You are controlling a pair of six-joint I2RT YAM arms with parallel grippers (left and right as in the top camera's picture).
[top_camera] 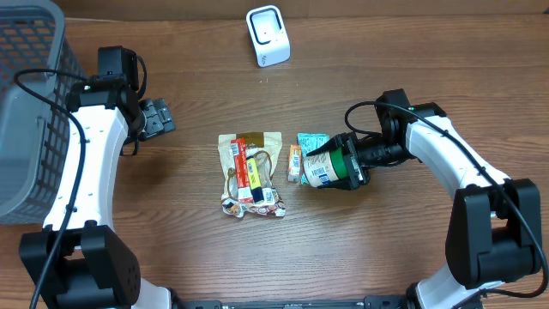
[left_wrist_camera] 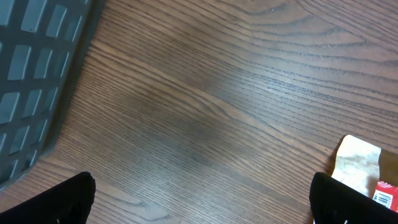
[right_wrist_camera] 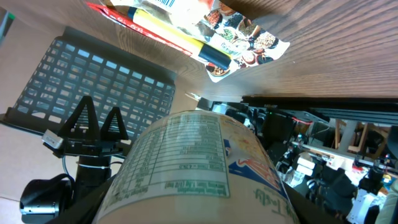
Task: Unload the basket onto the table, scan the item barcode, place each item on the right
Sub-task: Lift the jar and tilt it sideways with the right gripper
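The item is a cylindrical tub with a green lid and a white printed label. It is held in the air on its side, right of the table's middle, with my right gripper shut around its lid end. In the right wrist view the tub fills the lower middle and shows a nutrition table, with my dark fingers against its sides. A white scanner stands at the back centre, well away from the tub. My left gripper is open over bare wood beside the basket, with nothing between its fingertips.
A grey mesh basket fills the left edge. A snack pouch with a red pack and a yellow marker on it lies mid-table. A teal packet and a small orange packet lie just left of the tub.
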